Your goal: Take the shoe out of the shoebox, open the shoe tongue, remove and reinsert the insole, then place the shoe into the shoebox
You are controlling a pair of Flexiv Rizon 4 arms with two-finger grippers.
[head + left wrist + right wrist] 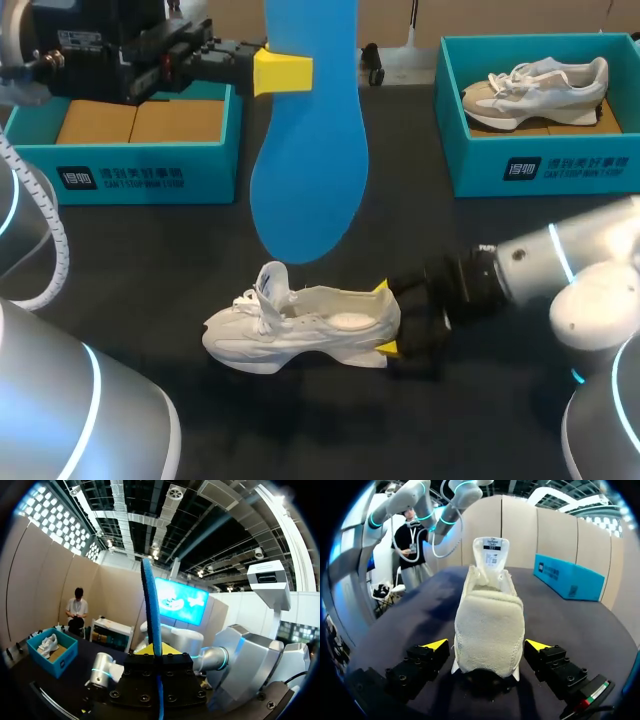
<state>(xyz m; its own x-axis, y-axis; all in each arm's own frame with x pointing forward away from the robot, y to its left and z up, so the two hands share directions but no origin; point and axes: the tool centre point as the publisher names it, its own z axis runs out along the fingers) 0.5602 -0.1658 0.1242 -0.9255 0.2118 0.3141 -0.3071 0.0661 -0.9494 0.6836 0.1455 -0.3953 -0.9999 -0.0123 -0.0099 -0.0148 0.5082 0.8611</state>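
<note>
A white shoe [300, 325] lies on the dark table, toe to the left, tongue pulled up. My right gripper [385, 318] stands open around its heel. In the right wrist view the heel [490, 630] sits between the yellow-tipped fingers [436, 644], with a gap on each side. High above the shoe my left gripper [283, 72] is shut on a blue insole [305, 150], which hangs down with its lower end just over the tongue. In the left wrist view the insole [151, 610] rises edge-on from the gripper [159, 652].
A teal shoebox [130, 165] with brown cardboard inside stands at the back left, under my left arm. At the back right a second teal shoebox [540, 165] holds another pale shoe [535, 92].
</note>
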